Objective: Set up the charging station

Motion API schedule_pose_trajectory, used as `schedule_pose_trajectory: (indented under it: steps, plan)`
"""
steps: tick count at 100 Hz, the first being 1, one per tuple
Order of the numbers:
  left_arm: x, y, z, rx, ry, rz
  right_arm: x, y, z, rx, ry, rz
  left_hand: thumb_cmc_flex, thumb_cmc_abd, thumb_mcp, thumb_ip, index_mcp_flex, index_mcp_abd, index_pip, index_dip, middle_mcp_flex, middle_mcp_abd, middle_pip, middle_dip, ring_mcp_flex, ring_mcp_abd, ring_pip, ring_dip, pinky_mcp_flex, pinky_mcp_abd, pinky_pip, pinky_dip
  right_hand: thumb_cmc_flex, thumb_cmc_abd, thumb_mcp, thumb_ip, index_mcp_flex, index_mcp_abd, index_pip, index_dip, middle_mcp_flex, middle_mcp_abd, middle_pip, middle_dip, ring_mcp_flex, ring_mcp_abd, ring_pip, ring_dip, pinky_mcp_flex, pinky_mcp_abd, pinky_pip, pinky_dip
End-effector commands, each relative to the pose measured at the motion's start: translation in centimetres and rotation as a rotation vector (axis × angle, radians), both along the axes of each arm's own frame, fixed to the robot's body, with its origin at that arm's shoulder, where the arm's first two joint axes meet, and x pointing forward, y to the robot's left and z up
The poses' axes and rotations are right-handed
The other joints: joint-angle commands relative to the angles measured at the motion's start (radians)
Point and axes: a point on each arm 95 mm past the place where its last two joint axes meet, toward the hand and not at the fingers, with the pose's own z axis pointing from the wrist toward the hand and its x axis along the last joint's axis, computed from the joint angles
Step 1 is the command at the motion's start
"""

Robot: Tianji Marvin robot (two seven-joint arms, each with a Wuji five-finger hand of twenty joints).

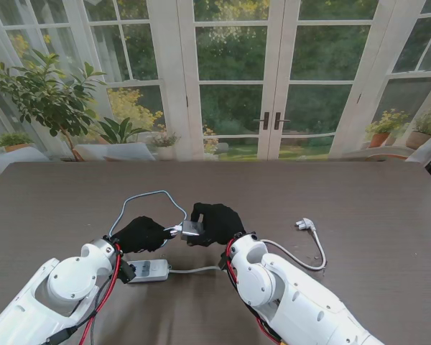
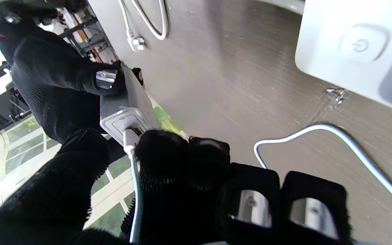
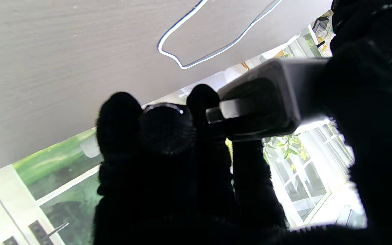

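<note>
Our right hand [image 1: 217,221] grips the charger [image 1: 192,228], a small grey block held well above the table [image 1: 359,208] between the two hands, while our left hand [image 1: 140,233] pinches the end of the cable [image 1: 147,195] at the block's face. In the left wrist view the cable's plug [image 2: 130,139] sits at the port of the charger [image 2: 123,109], apparently seated or very nearly so; we cannot tell whether it is fully home. The rest of the cable loops across the table farther from us. The power strip [image 1: 149,270] lies on the table nearer to us, just beside our left wrist, its cord [image 1: 302,260] running right to a wall plug [image 1: 304,225] that lies loose on the table. So we judge the cable-to-charger step to be at or near completion. Still left, as far as we can see: the charger is not yet plugged into the strip, and the strip's own plug is connected to nothing in view.
</note>
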Motion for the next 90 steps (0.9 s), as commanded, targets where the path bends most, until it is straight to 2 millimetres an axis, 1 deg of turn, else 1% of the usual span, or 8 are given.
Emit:
schedule_pose_trajectory:
  steps: [1,9,23,42,59,78,82,90]
  plan:
    - [-0.3,0.1,-0.3,-0.004,0.025,-0.024,-0.2,0.3,-0.1,0.002,0.014,0.006,0.02,0.003,0.048,0.055,-0.026,0.045,-0.129,-0.041,0.024,0.025,-0.111,0.059,0.023,-0.119,0.024,-0.01,0.049,-0.085,0.254,-0.032,0.166,0.171,0.166,0.098,0.111,-0.189,0.18,0.101,0.065,-0.065,0.045,0.01,0.025,-0.049,-0.001,-0.438,0.007,-0.046,0.024,0.016]
    - [-0.4,0.1,-0.4,-0.023,0.041,-0.023,-0.1,0.3,-0.1,0.004,0.015,0.005,0.058,0.101,0.198,0.11,-0.071,0.073,-0.291,-0.089,0.017,0.055,-0.181,0.134,0.023,-0.106,0.014,-0.004,0.048,-0.075,0.254,-0.044,0.166,0.171,0.165,0.098,0.11,-0.189,0.179,0.101,0.064,-0.066,0.046,0.01,0.026,-0.05,-0.002,-0.438,0.007,-0.046,0.024,0.017]
    - [-0.5,0.0,-0.5,-0.062,0.059,-0.004,-0.1,0.4,-0.2,0.005,0.016,0.006,0.089,0.061,0.345,0.025,-0.105,0.079,-0.308,-0.107,0.014,0.09,-0.215,0.196,0.022,-0.072,0.012,0.022,0.046,-0.04,0.248,-0.018,0.165,0.172,0.162,0.098,0.109,-0.189,0.179,0.101,0.064,-0.065,0.047,0.008,0.026,-0.049,-0.004,-0.438,0.006,-0.045,0.023,0.018]
    - [-0.4,-0.2,-0.4,-0.08,0.03,0.028,-0.2,0.5,-0.4,0.004,0.027,0.01,0.025,-0.009,0.543,0.057,-0.04,0.107,-0.042,-0.026,0.025,0.101,-0.018,0.194,0.022,-0.104,0.124,0.04,0.052,-0.068,0.283,0.11,0.166,0.177,0.157,0.099,0.105,-0.19,0.177,0.101,0.054,-0.064,0.046,0.006,0.023,-0.035,-0.015,-0.443,-0.006,-0.04,0.017,0.018]
    - [-0.3,-0.3,0.4,-0.053,-0.022,0.01,-0.6,1.1,-0.8,0.004,0.036,0.022,-0.099,0.099,0.556,0.356,0.081,0.061,0.151,0.132,0.023,0.002,0.283,0.078,0.023,-0.263,0.199,0.084,0.071,-0.174,0.284,0.302,0.16,0.191,0.142,0.101,0.087,-0.199,0.172,0.099,0.028,-0.062,0.043,-0.008,0.019,-0.013,-0.058,-0.459,-0.039,-0.017,0.004,0.02]
    - [-0.5,-0.3,1.3,-0.019,-0.052,-0.018,-1.2,2.1,-1.4,0.017,0.035,0.026,-0.16,0.112,0.575,0.53,0.083,0.041,0.268,0.182,0.019,-0.067,0.406,0.05,0.024,-0.342,0.209,0.115,0.078,-0.222,0.284,0.366,0.151,0.2,0.131,0.102,0.073,-0.21,0.17,0.098,0.005,-0.071,0.044,-0.025,0.018,-0.012,-0.092,-0.468,-0.065,0.006,-0.002,0.018]
    - [-0.6,-0.3,1.4,-0.016,-0.059,-0.02,-1.3,2.3,-1.4,0.021,0.035,0.025,-0.166,0.116,0.569,0.572,0.084,0.042,0.278,0.184,0.019,-0.069,0.419,0.041,-0.021,-0.776,0.341,0.696,0.079,-0.227,0.284,0.374,0.149,0.201,0.13,0.101,0.072,-0.211,0.169,0.097,0.002,-0.071,0.044,-0.028,0.017,-0.011,-0.095,-0.468,-0.069,0.008,-0.002,0.017]
    - [-0.7,-0.2,1.5,-0.008,-0.065,-0.025,-1.5,2.6,-1.5,0.026,0.035,0.023,-0.177,0.112,0.578,0.588,0.081,0.042,0.288,0.184,0.016,-0.074,0.428,0.042,-0.023,-0.836,0.326,0.833,0.079,-0.229,0.284,0.377,0.142,0.208,0.125,0.101,0.066,-0.213,0.16,0.089,-0.009,-0.072,0.044,-0.038,0.018,-0.011,-0.107,-0.47,-0.075,0.014,-0.001,0.016]
